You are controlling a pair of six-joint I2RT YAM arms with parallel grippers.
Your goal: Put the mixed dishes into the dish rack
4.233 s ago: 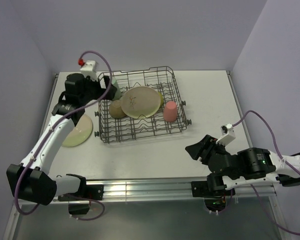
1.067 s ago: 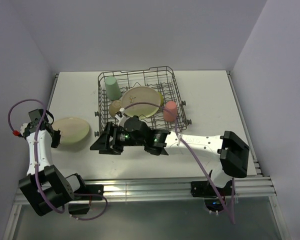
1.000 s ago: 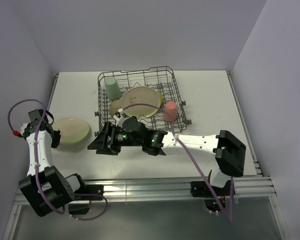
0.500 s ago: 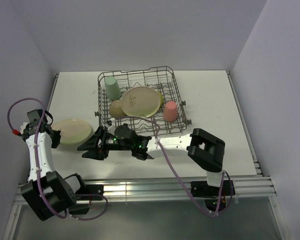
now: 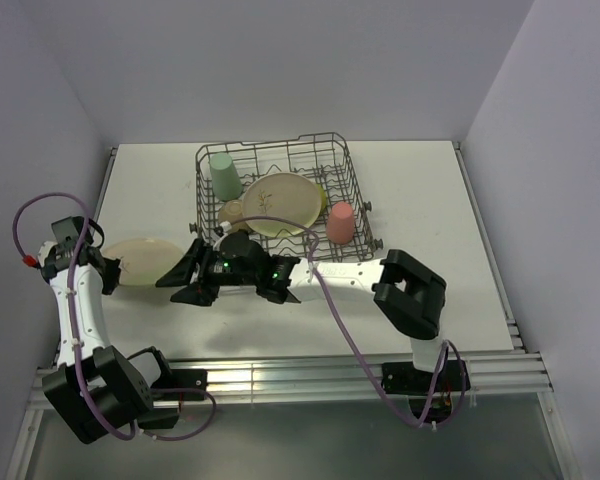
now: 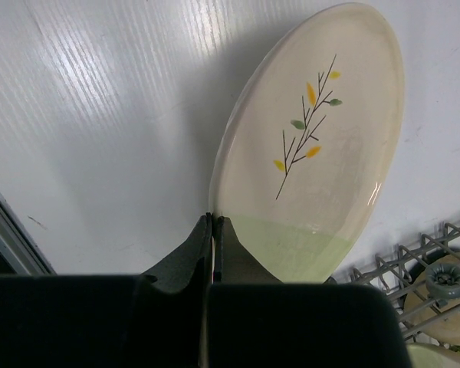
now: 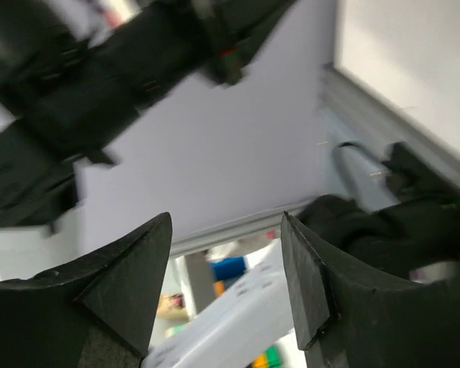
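My left gripper [image 5: 108, 266] is shut on the rim of a cream plate [image 5: 142, 257] with a leaf sprig, held tilted on edge over the table left of the dish rack [image 5: 352, 190]. In the left wrist view the pinched fingers [image 6: 203, 244] clamp the plate [image 6: 314, 146] at its green-tinted edge. The right gripper [image 5: 180, 281] reaches across to just right of that plate, open and empty; its wrist view shows the gripper [image 7: 226, 220] with the left arm and wall behind. The rack holds a mint-green cup [image 5: 221, 175], a second cream plate [image 5: 280, 203], a pale bowl [image 5: 232, 212] and a coral-pink cup [image 5: 340, 222].
The right arm [image 5: 350, 276] lies stretched along the rack's near side, its elbow [image 5: 410, 292] at the front right. A rack corner [image 6: 414, 264] shows low right in the left wrist view. The left wall and table rail [image 5: 110, 170] run close behind the left arm.
The right arm has swept leftward along the rack's front, bringing its open gripper close to the plate. The left gripper has tipped the plate up from lying flatter.
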